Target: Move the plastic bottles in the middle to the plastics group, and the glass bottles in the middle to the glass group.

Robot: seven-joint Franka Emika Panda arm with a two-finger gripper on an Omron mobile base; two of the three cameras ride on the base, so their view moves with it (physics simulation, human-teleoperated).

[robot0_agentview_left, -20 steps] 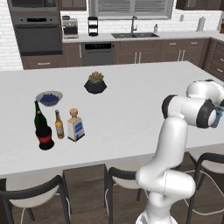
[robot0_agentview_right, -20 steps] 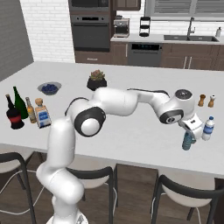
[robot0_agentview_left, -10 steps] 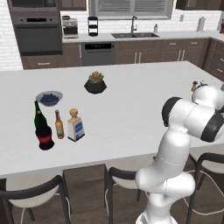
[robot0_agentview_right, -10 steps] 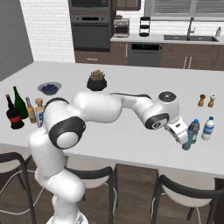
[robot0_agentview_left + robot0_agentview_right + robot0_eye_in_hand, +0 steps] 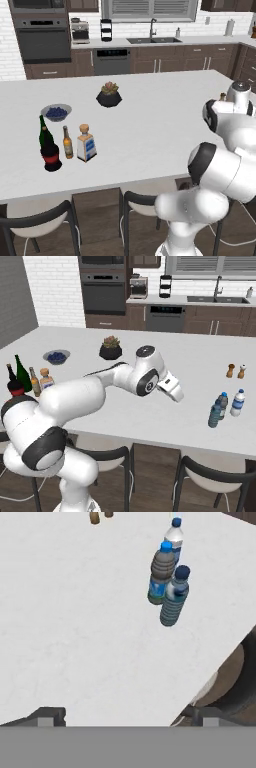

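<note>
Claw point(image 5: 125, 714) empty, fingers wide apart, hanging over bare white tabletop point(image 5: 75, 637); in the right base view the hand point(image 5: 170, 388) sits mid-tabletop, left of the water bottles. Three small water bottles point(image 5: 169, 577) stand upright in a tight cluster near the tabletop's right edge: nearest one point(image 5: 173, 598) with a dark cap, one point(image 5: 161, 574) just behind it with a blue label, a third paler one point(image 5: 173, 539) farther back. From the right base view they read as two close together point(image 5: 218, 410) plus one point(image 5: 237, 402) just beside. Beyond them, salt and pepper shakers point(image 5: 235, 371). Far left side: dark round-bellied red-label bottle point(image 5: 50, 156) nearest the front edge, touching or just in front of the tall green bottle point(image 5: 44, 131); slim amber bottle point(image 5: 67, 143) next to it, then the square blue-label bottle point(image 5: 86, 143) with tan stopper, all upright and bunched. Behind them a bowl of blueberries point(image 5: 56, 112); farther back mid-tabletop a potted succulent point(image 5: 109, 95). Kitchen counter with sink point(image 5: 152, 40) at the rear.
</note>
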